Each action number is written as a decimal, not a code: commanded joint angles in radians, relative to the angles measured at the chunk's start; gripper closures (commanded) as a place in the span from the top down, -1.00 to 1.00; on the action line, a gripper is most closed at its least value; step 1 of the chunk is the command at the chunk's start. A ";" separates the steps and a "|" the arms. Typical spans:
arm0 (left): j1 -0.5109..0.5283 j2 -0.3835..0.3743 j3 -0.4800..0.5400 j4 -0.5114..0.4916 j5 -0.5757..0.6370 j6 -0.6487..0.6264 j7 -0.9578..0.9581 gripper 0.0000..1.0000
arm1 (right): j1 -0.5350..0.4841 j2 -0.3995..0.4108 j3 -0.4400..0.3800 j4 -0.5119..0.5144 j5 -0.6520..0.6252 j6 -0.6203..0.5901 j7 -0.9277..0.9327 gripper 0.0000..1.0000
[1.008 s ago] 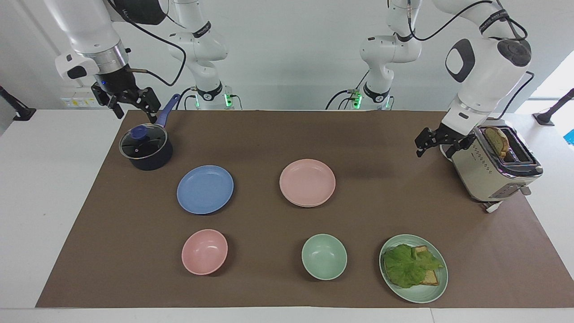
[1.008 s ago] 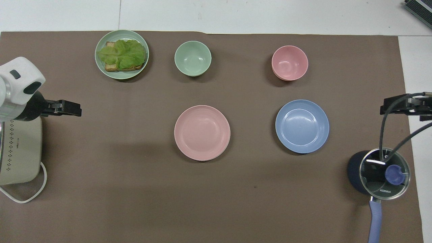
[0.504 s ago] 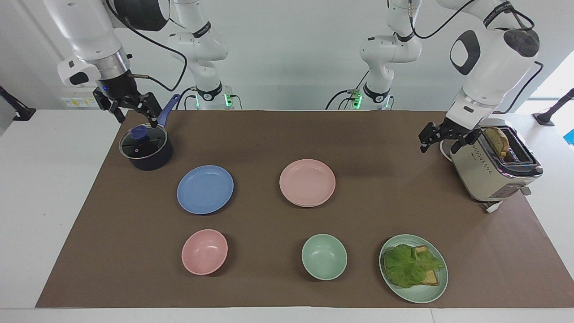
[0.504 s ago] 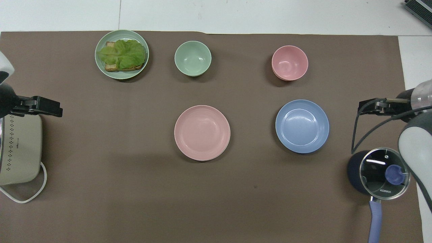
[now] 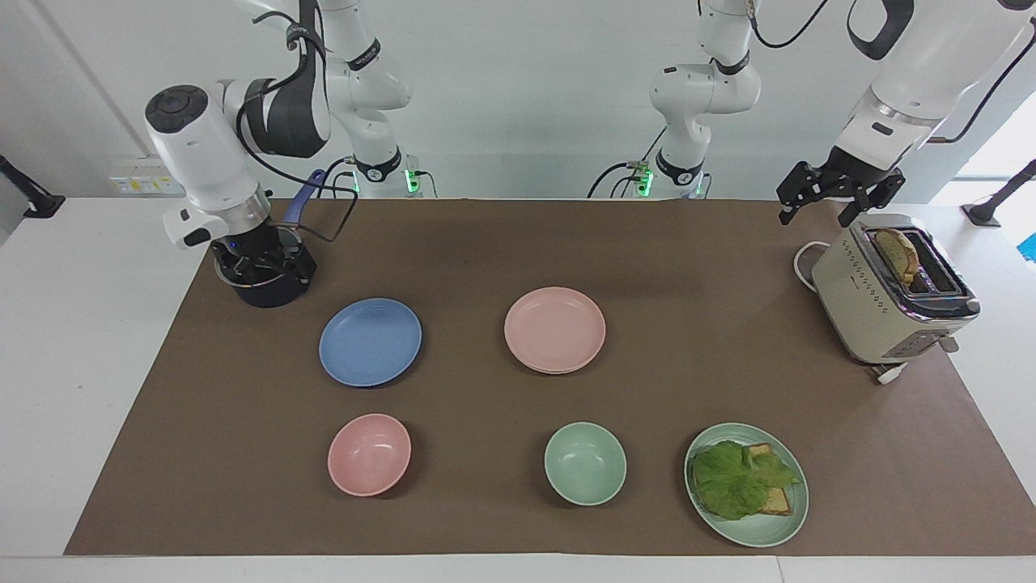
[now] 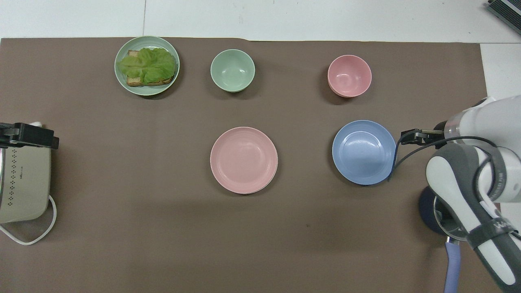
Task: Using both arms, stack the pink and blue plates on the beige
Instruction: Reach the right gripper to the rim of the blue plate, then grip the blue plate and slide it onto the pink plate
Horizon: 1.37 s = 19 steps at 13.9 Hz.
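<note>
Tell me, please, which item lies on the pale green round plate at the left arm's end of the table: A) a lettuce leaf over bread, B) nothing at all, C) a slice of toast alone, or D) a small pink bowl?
A: the pale green round plate carries a green lettuce leaf draped over pieces of bread, plain in both views.

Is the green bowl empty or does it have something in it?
Empty. The green bowl shows only its bare inner surface in both views.
</note>
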 commanded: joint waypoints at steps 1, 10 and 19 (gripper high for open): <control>0.009 -0.028 -0.007 -0.012 0.011 -0.019 0.007 1.00 | -0.002 0.013 0.006 -0.046 -0.002 0.064 -0.030 1.00; 0.008 -0.040 -0.009 -0.022 0.011 -0.074 0.007 1.00 | 0.003 0.062 0.014 -0.141 0.117 0.246 -0.187 0.96; 0.009 -0.037 -0.007 -0.015 0.012 -0.071 0.004 1.00 | -0.011 0.087 0.012 -0.144 0.360 0.246 -0.403 0.38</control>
